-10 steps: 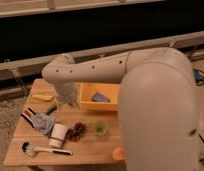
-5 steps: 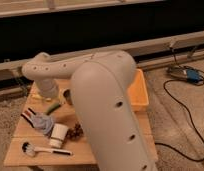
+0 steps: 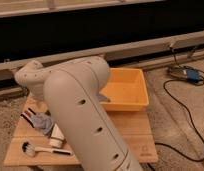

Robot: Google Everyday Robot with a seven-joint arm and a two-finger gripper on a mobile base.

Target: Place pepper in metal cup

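**Looming arm hides the gripper over the wooden table**

Camera view: the robot's pale, rounded arm (image 3: 80, 110) fills the middle of the scene. It rises from the 6 o'clock edge and bends toward 9 o'clock, where its far joint ends above the left end of the table. The gripper is out of sight beyond that bend, on the far side of the arm, so I cannot tell whether it is wide, narrow or holding anything.

The light wooden table (image 3: 135, 135) lies low in the scene, from 8 o'clock round to 4 o'clock. A yellow tray (image 3: 126, 104) sits on its far right part, at about 2 o'clock from the arm's middle. The arm overlaps the tray's left side.

The metal cup (image 3: 57, 136) is hidden behind the arm. Another, whitish object shows at 8 o'clock, on the table's left half. It is pressed against the arm's outline and partly covered by it, and it looks tilted rather than upright. A blue-grey cloth (image 3: 43, 123) lies just beside the whitish object, toward 10 o'clock from it. A dish brush (image 3: 42, 149) lies flat toward 7 o'clock from the whitish object, with its round head to the left and its pale handle pointing right. A few dark strips that I cannot identify lie at the cloth's left edge.

The pepper does not show anywhere on the visible tabletop. The arm covers much of the table's left and middle, so I cannot say where the pepper lies.

At 3 o'clock on the floor, well apart from the table, a dark cable (image 3: 164, 91) loops away from a small blue device (image 3: 187, 75).
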